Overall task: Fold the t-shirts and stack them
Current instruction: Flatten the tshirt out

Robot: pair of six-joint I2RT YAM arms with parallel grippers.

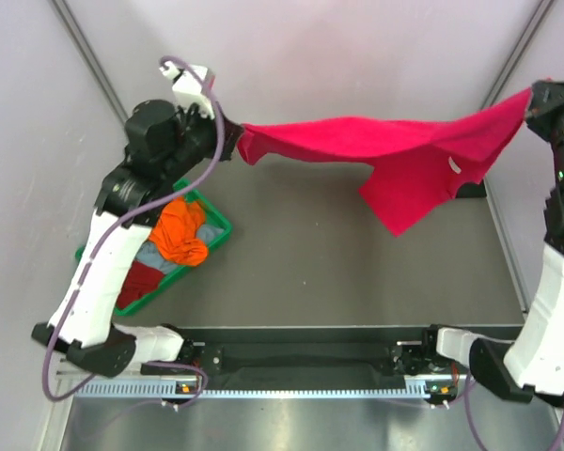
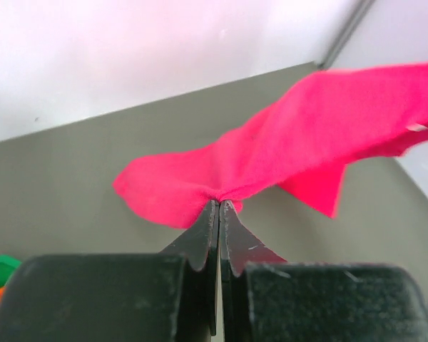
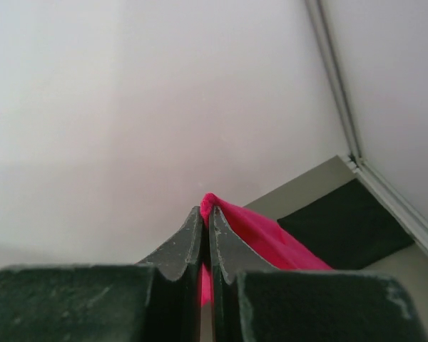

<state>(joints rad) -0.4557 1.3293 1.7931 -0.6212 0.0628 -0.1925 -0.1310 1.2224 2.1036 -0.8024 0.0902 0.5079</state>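
- Pink-red t-shirt is hanging in the air over the far half of the table. It is stretching between the two arms from near the far-left corner to the far-right corner.
- One flap is drooping lower toward the right side, and whether it is brushing the table cannot be told.
- Left jaws are pinching fully shut on a bunched edge of the cloth, and the left wrist view is showing only a small nip of fabric between the tips.
- Right jaws are likewise clamping shut on a thin corner at the other end.
- Slipping is looking like the main risk. Both holds are taking so little cloth that pulling the ends further apart could be tugging one free, and the shirt would be falling in a heap.
- Creasing is the second risk. The drooping flap would be reaching the table first during any lowering, so it could be folding under itself or landing on the black t-shirt lying at the far-right edge.
- Left arm is rising from the near-left corner and leaning over the green tray, with its wrist turning rightward near the far-left corner.
- Right arm is standing tall along the right edge, with its wrist lifting high at the far-right corner.
- Orange t-shirt and a dark red t-shirt are waiting in the tray by the left edge.
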